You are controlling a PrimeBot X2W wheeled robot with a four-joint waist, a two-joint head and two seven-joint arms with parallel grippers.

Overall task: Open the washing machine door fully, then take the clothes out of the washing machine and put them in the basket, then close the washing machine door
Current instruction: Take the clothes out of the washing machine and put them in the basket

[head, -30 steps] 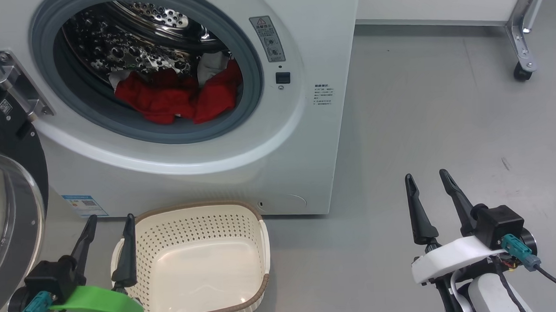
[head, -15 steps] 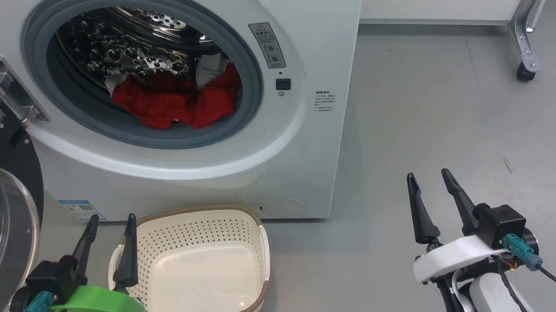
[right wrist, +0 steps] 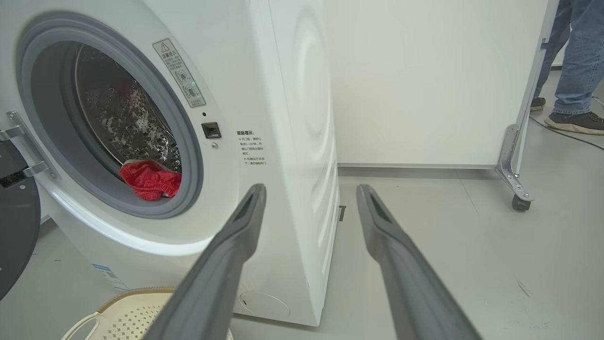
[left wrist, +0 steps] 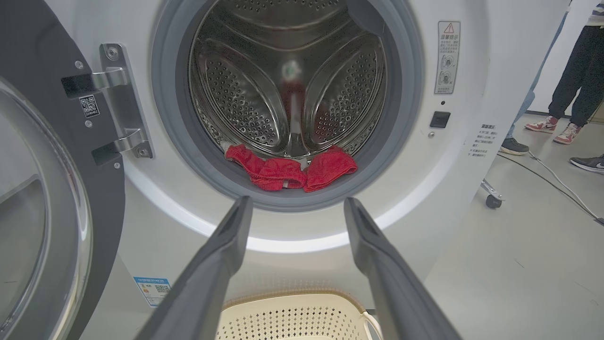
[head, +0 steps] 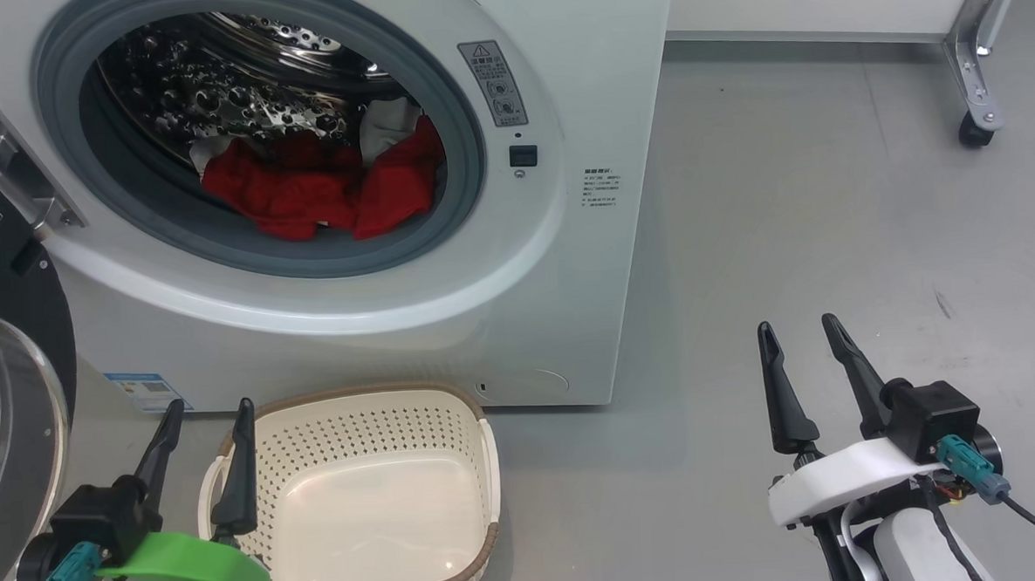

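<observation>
Head view: the white washing machine [head: 569,262] stands with its round door [head: 8,417] swung wide to the left, a glossy black rim around a bulging clear glass bowl. Inside the grey rubber ring, crumpled red clothes [head: 321,194] and a scrap of white cloth lie low in the dimpled steel drum [head: 212,85]. The cream basket [head: 365,391], perforated plastic with a brown woven-look rim, sits on the smooth grey floor [head: 784,183] just before the machine. The left gripper [head: 210,407] hovers at the basket's left edge, its tapered dark fingers spread and holding nothing. The right gripper [head: 796,324] hangs over bare floor, likewise spread and empty. Left wrist view: the matte fingers [left wrist: 222,255] frame the drum mouth, with a bright metal hinge [left wrist: 118,99] beside it. Right wrist view: the fingers point past the machine's flat side toward a white panel [right wrist: 424,85] on a metal castor bracket [right wrist: 514,179].
</observation>
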